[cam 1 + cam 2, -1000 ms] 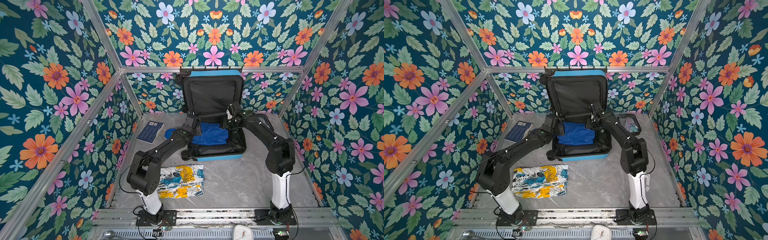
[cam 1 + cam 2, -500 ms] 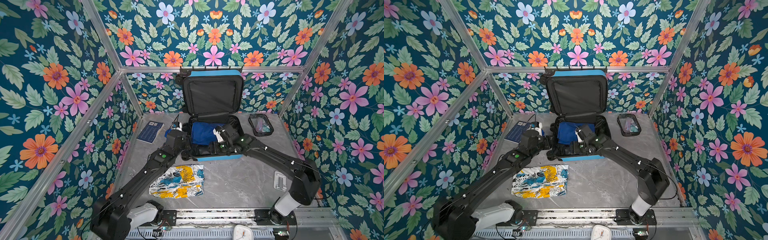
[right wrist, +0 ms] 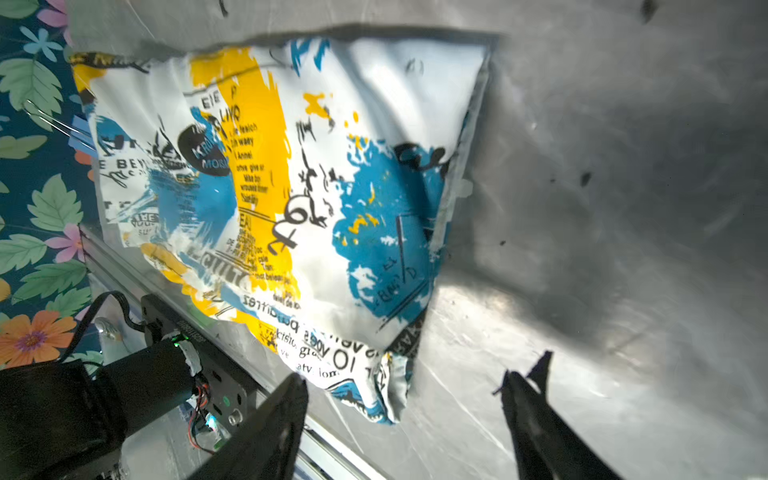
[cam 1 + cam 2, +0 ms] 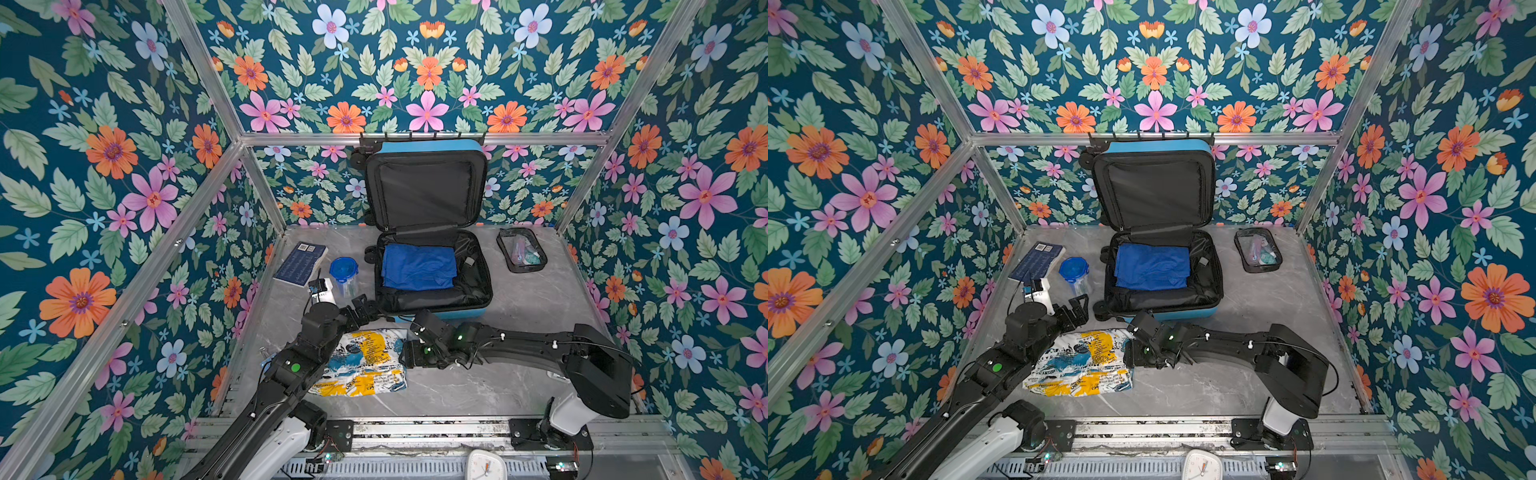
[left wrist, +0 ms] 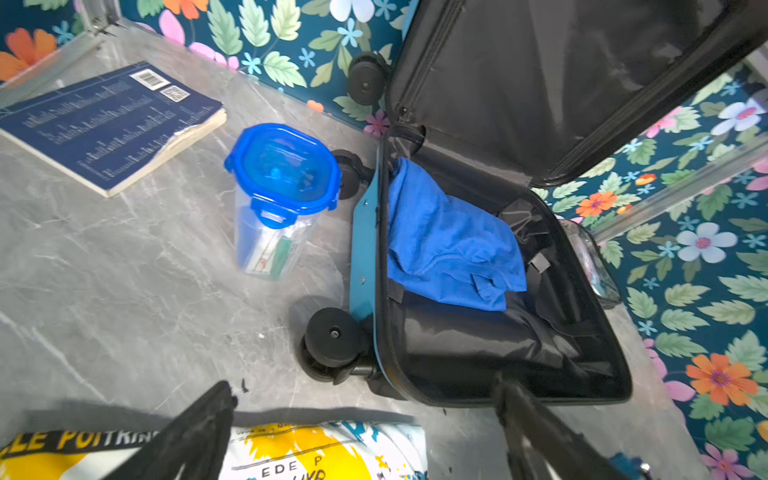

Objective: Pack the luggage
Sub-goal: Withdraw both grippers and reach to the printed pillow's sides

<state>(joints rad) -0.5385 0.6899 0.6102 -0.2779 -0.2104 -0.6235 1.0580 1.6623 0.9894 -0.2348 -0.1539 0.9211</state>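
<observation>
Left tool (image 5: 363,386), right tool (image 3: 419,372): agape, empty.

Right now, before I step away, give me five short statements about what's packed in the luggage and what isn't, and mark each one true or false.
1. The luggage is open, its lid upright at the back wall. True.
2. A blue cloth lies inside it. True.
3. The blue-lidded container is packed inside. False: it stands on the table, between the book and the luggage.
4. The right gripper holds the printed garment. False: the garment lies on the table, and the right gripper is open and empty.
5. The clear pouch lies on the table, outside the luggage. True.
</observation>
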